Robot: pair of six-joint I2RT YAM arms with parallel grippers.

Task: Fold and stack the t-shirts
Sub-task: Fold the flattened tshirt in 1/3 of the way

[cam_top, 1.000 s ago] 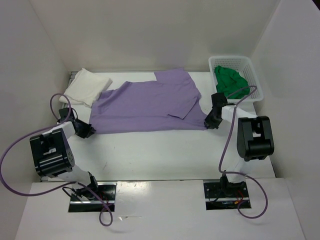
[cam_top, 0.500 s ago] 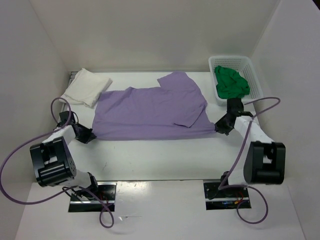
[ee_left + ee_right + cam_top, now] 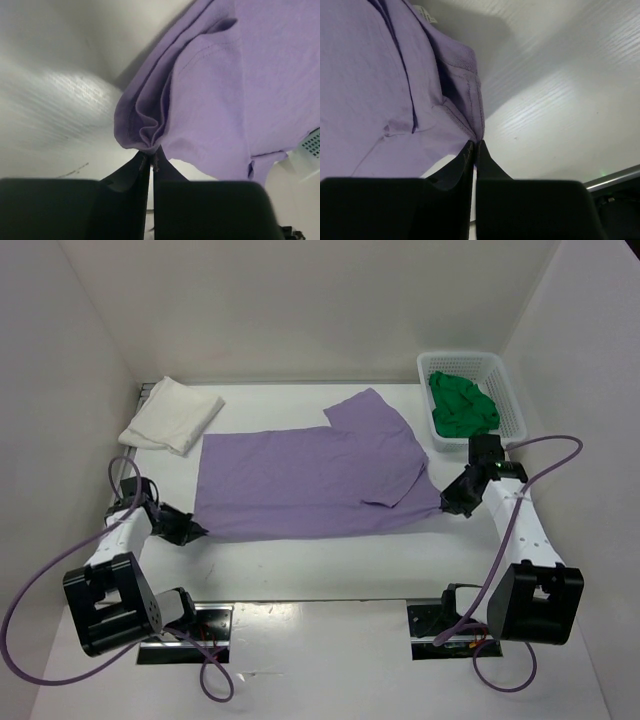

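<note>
The pale lilac-purple t-shirt (image 3: 310, 480) lies spread across the middle of the table, one sleeve pointing to the back. My left gripper (image 3: 190, 532) is shut on its near left corner, the cloth bunched at the fingertips (image 3: 150, 155). My right gripper (image 3: 452, 505) is shut on its near right corner (image 3: 476, 142). A folded white t-shirt (image 3: 172, 413) rests at the back left. The bright green t-shirt (image 3: 460, 406) lies crumpled in the white basket (image 3: 512, 405) at the back right.
White walls close in the table on the left, back and right. The arm bases (image 3: 185, 625) (image 3: 450, 625) stand at the near edge, with purple cables looping beside each arm.
Both grippers have shut on the purple shirt's near corners and pulled them toward the near edge and to the right. The shirt has slid nearer and stretched flatter.
</note>
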